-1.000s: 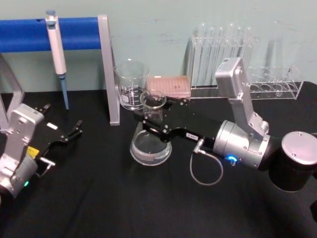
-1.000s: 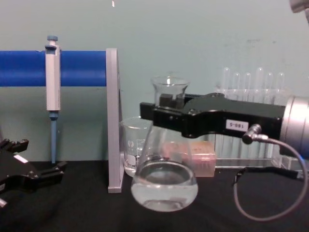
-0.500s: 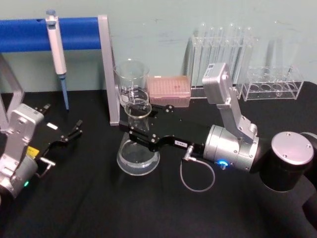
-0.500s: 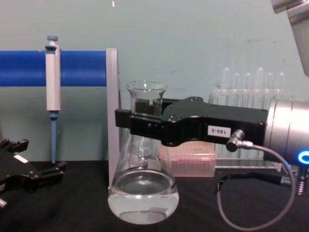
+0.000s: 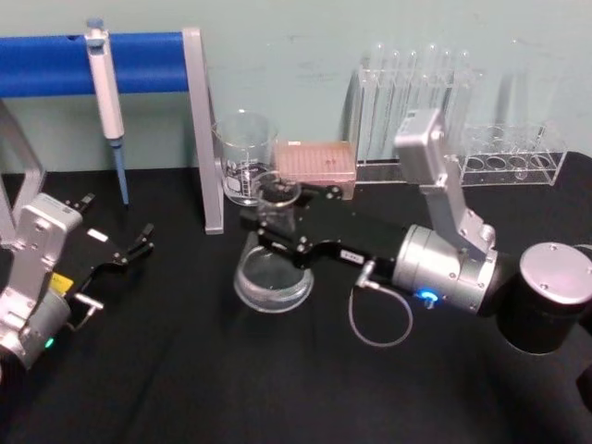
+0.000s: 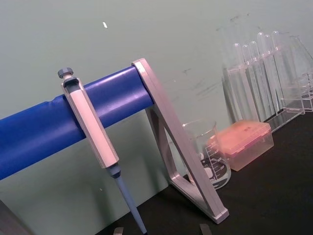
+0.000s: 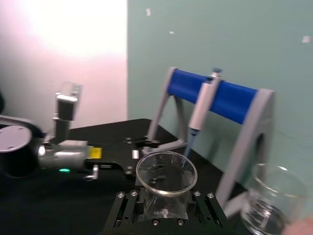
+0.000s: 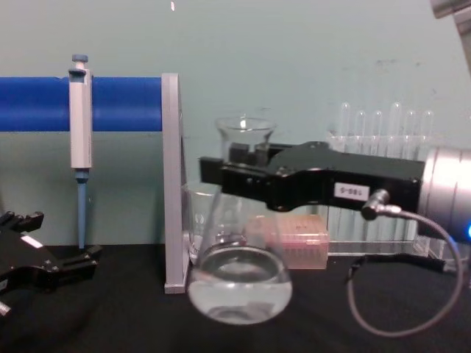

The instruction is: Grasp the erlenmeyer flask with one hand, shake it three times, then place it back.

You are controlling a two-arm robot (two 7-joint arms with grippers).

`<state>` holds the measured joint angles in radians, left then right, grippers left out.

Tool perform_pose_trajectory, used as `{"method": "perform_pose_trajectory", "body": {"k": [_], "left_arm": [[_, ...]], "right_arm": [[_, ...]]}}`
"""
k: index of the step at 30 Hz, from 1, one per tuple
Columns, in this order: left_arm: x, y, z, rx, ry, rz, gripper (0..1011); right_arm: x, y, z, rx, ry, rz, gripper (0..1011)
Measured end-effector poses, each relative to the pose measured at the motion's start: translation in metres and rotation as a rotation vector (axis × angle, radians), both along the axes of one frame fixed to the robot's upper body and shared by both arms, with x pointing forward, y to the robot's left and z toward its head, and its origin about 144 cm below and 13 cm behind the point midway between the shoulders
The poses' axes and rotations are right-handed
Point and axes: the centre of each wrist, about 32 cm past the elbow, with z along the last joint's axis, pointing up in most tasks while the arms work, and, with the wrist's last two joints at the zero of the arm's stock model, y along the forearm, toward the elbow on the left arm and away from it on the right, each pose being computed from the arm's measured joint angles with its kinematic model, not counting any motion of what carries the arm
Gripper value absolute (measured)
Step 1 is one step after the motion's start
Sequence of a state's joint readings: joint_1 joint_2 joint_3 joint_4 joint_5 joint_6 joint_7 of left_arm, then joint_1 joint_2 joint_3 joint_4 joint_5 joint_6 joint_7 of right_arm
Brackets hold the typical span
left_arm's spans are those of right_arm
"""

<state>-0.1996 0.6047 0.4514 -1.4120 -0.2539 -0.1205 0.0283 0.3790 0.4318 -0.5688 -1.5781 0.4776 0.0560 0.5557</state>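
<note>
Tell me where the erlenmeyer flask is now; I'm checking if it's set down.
Head view, centre: the erlenmeyer flask is held by its neck in the right gripper, just in front of the beaker.

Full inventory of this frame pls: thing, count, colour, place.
flask: 1, clear glass with some clear liquid, centre, held by the neck in front of the beaker
beaker: 1, clear glass, back centre beside the stand's leg
pipette: 1, grey with blue tip, hanging on the stand's bar, left
stand: 1, blue bar on grey legs, back left
tip box: 1, pink, back centre, right of the beaker
tube rack: 1, clear, several tubes, back right
low rack: 1, clear, back far right
table: 1, black
left gripper: black, open, parked left
right gripper: black, shut on the flask neck
</note>
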Motion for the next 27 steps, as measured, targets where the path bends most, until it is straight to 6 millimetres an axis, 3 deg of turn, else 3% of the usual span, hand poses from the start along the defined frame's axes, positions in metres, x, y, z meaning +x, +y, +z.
{"method": "perform_pose_trajectory", "body": {"k": [27], "left_arm": [[0.0, 0.0, 0.0, 0.0, 0.0, 0.0, 1001]], "right_arm": [[-0.004, -0.045, 0.004, 0.019, -0.023, -0.299, 458]]}}
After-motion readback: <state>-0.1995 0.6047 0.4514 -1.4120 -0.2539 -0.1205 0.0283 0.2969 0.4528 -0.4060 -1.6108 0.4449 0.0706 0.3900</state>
